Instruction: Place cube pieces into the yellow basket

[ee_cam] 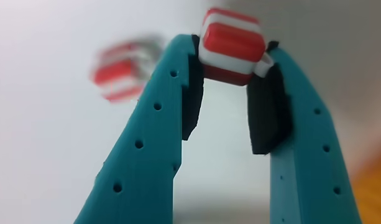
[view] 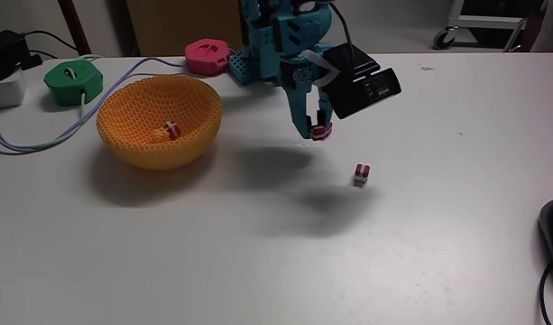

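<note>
Your yellow basket [view: 159,122] sits left of centre on the desk [view: 258,253] with one striped cube [view: 172,129] inside. Your gripper [view: 319,134], mid-frame, has its jaws clamped on a second cube [ee_cam: 230,45]; a third cube [view: 362,173] lies lower right.

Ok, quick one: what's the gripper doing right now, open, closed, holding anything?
Gripper: closed on a red-and-white striped cube, pinched at its fingertips and lifted off the table.
</note>
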Controlling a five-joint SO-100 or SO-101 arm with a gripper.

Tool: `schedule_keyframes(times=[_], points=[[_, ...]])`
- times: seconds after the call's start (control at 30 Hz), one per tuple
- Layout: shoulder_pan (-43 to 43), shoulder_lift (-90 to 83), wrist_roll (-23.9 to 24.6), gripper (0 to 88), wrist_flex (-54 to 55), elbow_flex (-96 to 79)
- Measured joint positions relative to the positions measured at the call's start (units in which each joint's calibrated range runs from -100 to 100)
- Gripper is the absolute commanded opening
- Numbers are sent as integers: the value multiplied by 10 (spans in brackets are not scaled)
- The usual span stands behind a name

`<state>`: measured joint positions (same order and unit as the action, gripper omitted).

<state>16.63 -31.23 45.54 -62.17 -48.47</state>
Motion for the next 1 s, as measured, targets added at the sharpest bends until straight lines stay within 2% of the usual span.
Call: schedule_keyframes(times=[0.17, 0.3, 0.33, 0.37, 0.4, 0.43, 0.57, 0.77, 0.9, 1.0], points=[[-200, -39, -106, 0, -264, 220], [-382, -59, -173, 0, -341, 248], [-416, -61, -179, 125, -341, 235], [-442, -61, -187, 295, -341, 220], [-463, -62, -199, 386, -341, 205], [-475, -61, -214, 413, -342, 198], [-478, -63, -259, 455, -351, 191], [-480, -64, -276, 446, -357, 191], [-420, -64, -236, 393, -363, 199], [-316, -64, -169, 377, -363, 211]])
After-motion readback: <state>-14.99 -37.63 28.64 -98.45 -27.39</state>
